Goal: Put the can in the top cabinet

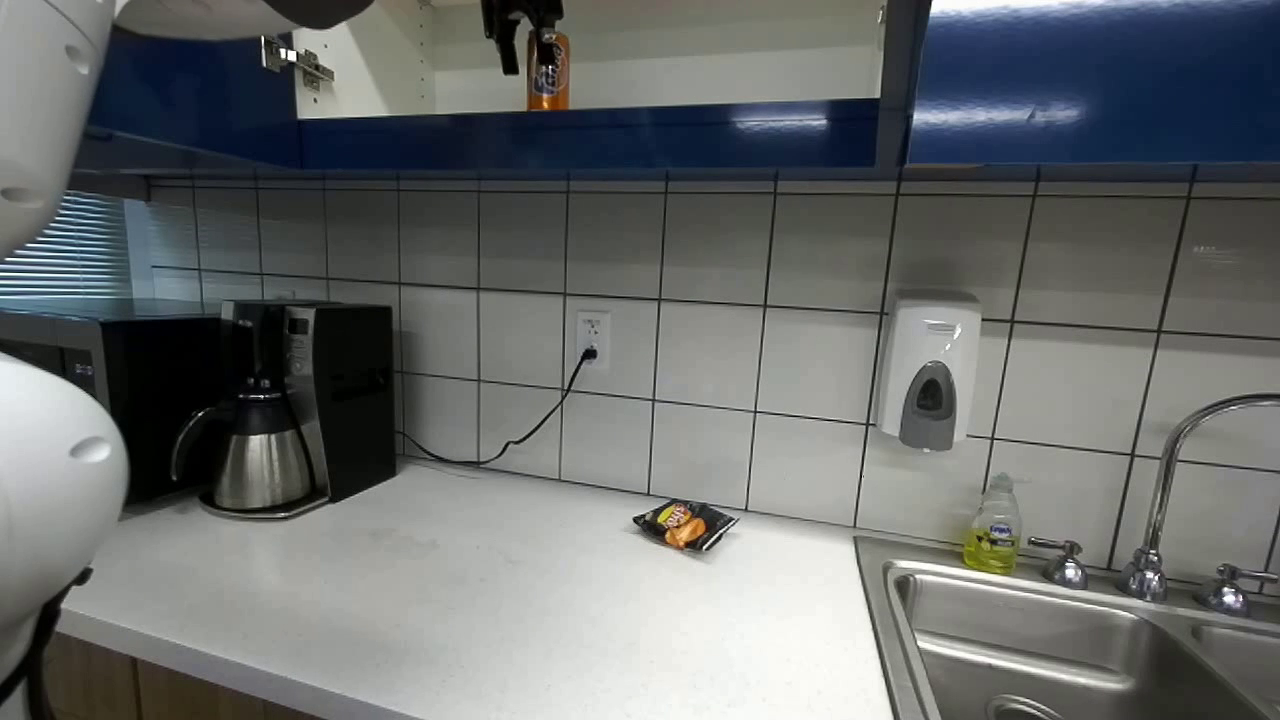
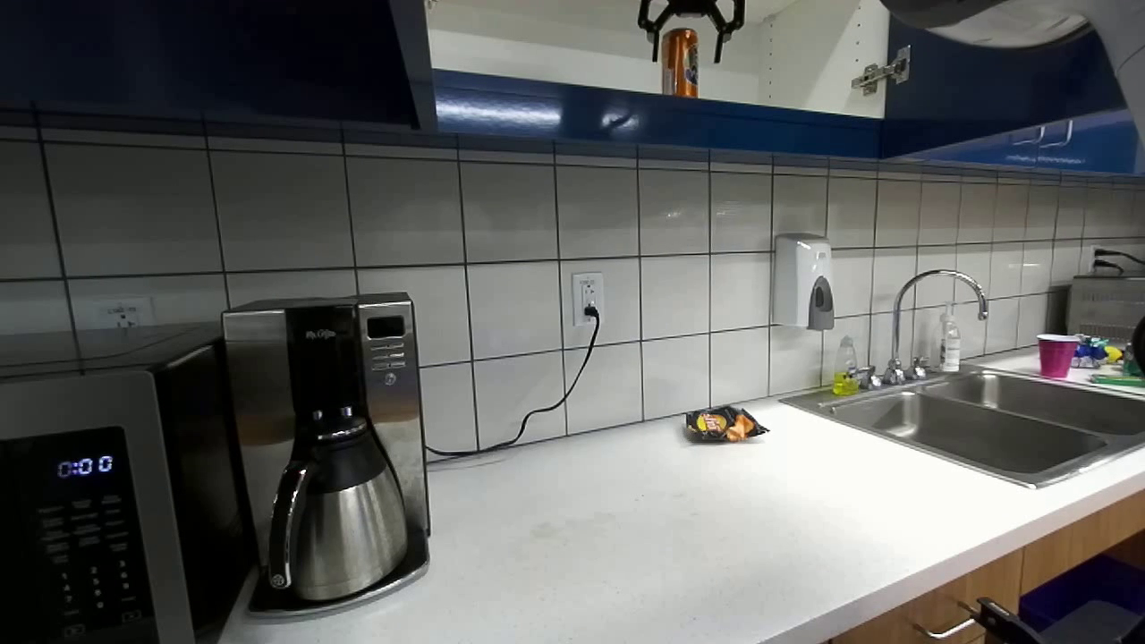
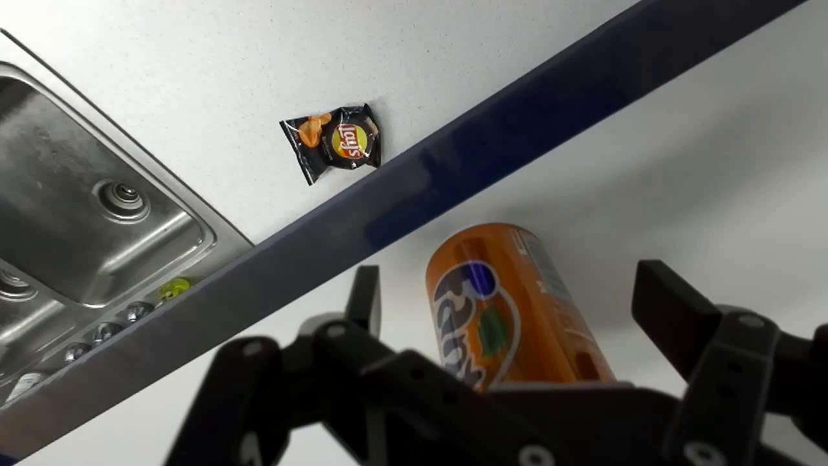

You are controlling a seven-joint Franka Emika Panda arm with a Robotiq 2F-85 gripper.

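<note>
top middle in both exterior views, an orange cylindrical can (image 2: pixel 680 73) stands upright in the glossy dark-blue cabinet (image 2: pixel 555 104), the black two-fingered claw (image 2: pixel 686 59) wide around it.

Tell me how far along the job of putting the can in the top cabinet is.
Done, it seems: the orange Fanta can stands upright inside the open top cabinet. Held now: nothing; the hand is open around the can, with a gap on both sides in the wrist view. Left: probably just drawing the hand clear without knocking the can.
</note>
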